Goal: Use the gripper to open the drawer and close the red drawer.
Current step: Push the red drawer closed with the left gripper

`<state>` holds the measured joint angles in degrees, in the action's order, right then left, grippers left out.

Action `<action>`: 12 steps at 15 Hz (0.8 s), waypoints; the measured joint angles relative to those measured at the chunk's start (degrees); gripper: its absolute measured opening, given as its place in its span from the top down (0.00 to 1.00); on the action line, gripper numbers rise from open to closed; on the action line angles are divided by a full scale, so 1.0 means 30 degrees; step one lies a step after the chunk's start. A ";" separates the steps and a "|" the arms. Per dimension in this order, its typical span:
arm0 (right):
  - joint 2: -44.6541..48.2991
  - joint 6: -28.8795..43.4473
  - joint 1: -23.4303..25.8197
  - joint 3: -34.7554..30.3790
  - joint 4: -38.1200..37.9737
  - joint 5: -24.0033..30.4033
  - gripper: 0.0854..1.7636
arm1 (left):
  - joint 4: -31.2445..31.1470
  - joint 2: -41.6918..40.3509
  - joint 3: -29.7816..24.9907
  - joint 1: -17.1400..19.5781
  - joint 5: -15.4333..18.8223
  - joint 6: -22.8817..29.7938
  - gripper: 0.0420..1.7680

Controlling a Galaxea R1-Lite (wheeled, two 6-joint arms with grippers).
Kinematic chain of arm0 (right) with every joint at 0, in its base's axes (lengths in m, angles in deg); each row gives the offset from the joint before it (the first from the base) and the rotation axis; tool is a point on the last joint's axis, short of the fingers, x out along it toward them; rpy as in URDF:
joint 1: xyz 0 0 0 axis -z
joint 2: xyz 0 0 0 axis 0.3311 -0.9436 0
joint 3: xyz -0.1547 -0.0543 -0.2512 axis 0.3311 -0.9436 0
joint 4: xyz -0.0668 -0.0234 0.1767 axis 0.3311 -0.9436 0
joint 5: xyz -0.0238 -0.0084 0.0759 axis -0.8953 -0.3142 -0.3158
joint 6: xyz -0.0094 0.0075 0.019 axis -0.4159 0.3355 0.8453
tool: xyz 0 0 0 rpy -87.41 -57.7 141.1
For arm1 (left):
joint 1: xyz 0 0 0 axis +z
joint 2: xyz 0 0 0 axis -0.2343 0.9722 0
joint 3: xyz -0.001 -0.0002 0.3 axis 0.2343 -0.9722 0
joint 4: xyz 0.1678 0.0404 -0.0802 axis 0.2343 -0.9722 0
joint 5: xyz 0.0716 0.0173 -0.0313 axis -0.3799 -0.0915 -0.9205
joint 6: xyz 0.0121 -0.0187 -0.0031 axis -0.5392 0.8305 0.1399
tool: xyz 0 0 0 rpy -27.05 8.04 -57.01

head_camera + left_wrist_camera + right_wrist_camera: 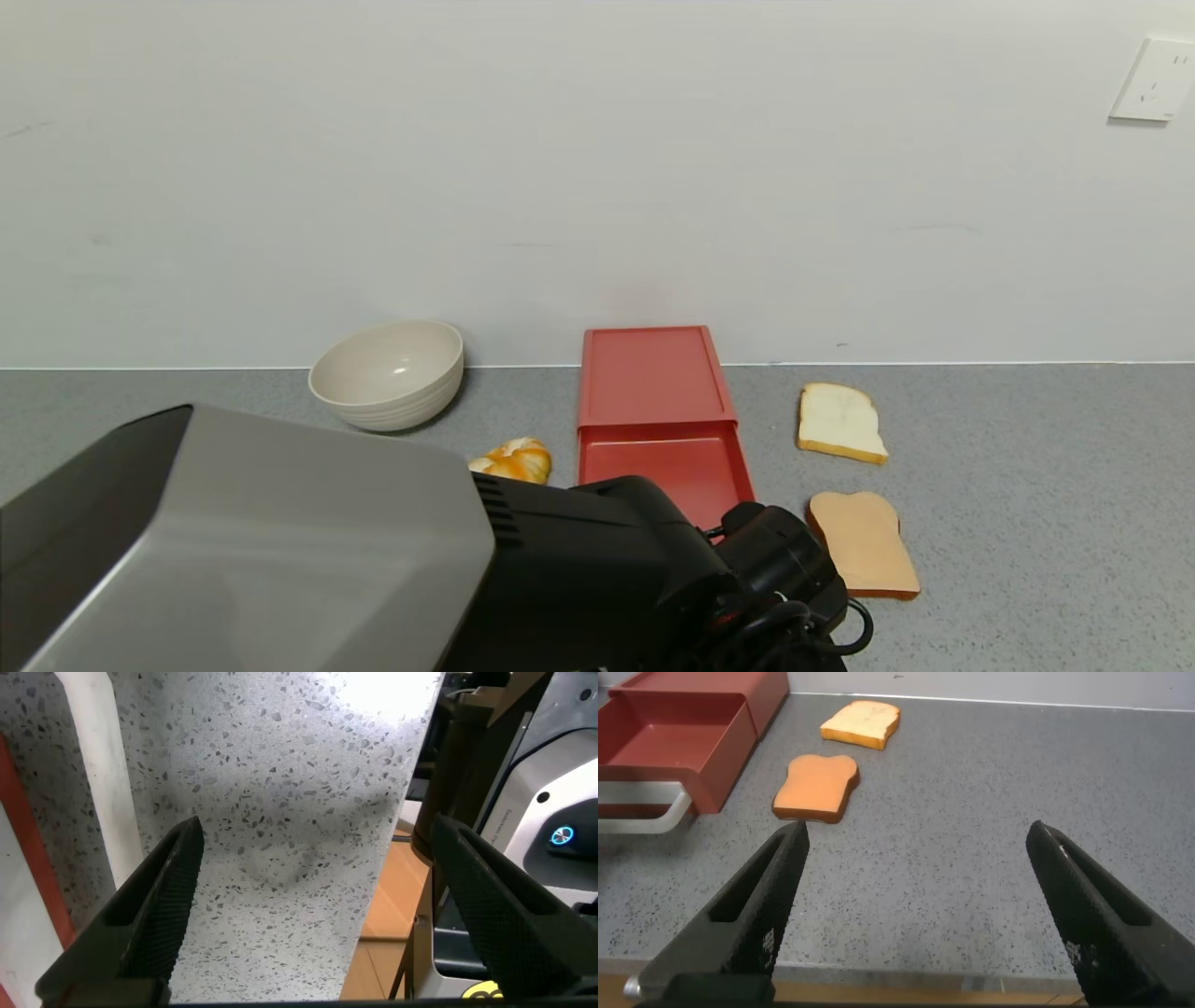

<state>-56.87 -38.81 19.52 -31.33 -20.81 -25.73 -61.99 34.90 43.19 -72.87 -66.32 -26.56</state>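
Observation:
The red drawer (pixel 651 373) lies flat against the back wall with its tray (pixel 667 467) slid out toward me. In the right wrist view the open tray (pixel 668 742) is empty and its white loop handle (pixel 645 821) sticks out in front. My right gripper (pixel 917 833) is open and empty, raised over the counter near its front edge, to the right of the handle. My left arm (pixel 597 569) fills the lower left of the head view and hides the tray's front. My left gripper (pixel 318 831) is open and empty over bare counter.
A beige bowl (pixel 387 373) stands left of the drawer, with a bread roll (pixel 513 459) in front of it. A white toast slice (pixel 840 422) and a brown one (pixel 864 546) lie right of the tray. A wall socket (pixel 1153 79) is at the top right.

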 joint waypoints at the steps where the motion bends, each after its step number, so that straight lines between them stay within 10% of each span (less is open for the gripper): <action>1: 0.0000 0.0000 0.0000 0.0000 0.0000 0.0000 0.03 | 0.0024 0.0057 0.0016 0.0000 -0.0057 0.0000 0.02; 12: 0.0000 0.0000 0.0000 0.0000 0.0000 0.0000 0.03 | 0.0228 0.0467 0.0191 0.0077 -0.1694 -0.0028 0.02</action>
<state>-56.87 -38.81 19.52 -31.33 -20.81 -25.73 -61.31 36.30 43.76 -72.64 -71.40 -26.65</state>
